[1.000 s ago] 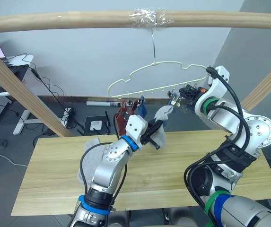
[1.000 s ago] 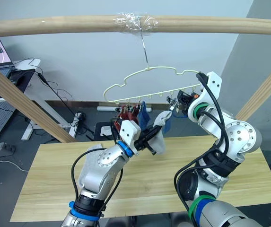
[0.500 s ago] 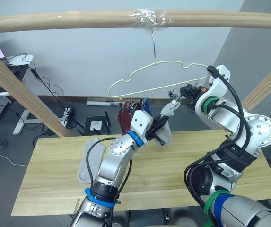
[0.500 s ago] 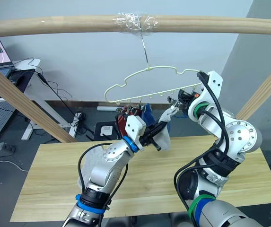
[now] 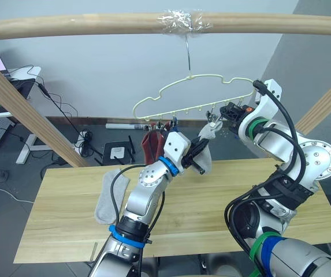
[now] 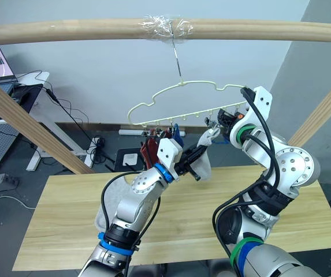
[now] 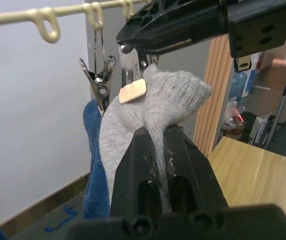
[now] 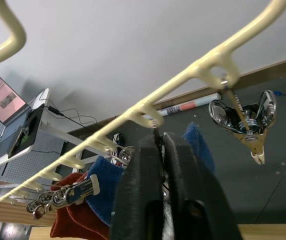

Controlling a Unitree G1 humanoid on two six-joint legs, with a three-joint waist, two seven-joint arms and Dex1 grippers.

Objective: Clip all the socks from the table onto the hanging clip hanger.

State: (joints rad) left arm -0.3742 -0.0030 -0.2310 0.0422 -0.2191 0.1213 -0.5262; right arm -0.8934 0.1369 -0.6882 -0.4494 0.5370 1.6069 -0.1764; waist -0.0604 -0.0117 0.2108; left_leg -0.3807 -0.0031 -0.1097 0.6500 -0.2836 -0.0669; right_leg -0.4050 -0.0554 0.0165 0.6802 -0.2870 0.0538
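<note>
Holding a grey sock (image 5: 203,154) up to the clip hanger (image 5: 195,92).
Left gripper (image 7: 155,137) grasps the sock; right gripper (image 8: 161,142) pinches a clip (image 7: 133,85).

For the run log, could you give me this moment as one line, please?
left gripper: shut on grey sock | right gripper: shut on clip | clip hanger: red, blue socks hung | table: one grey sock

- Left arm (image 5: 145,190): silver-grey rounded shells, blue rings at wrist and elbow, black cable looping alongside.
- Right arm (image 5: 286,150): silver disc-shaped joint with small screws, green rings, thick black cables.
- Both grippers' fingers matte black.
</note>
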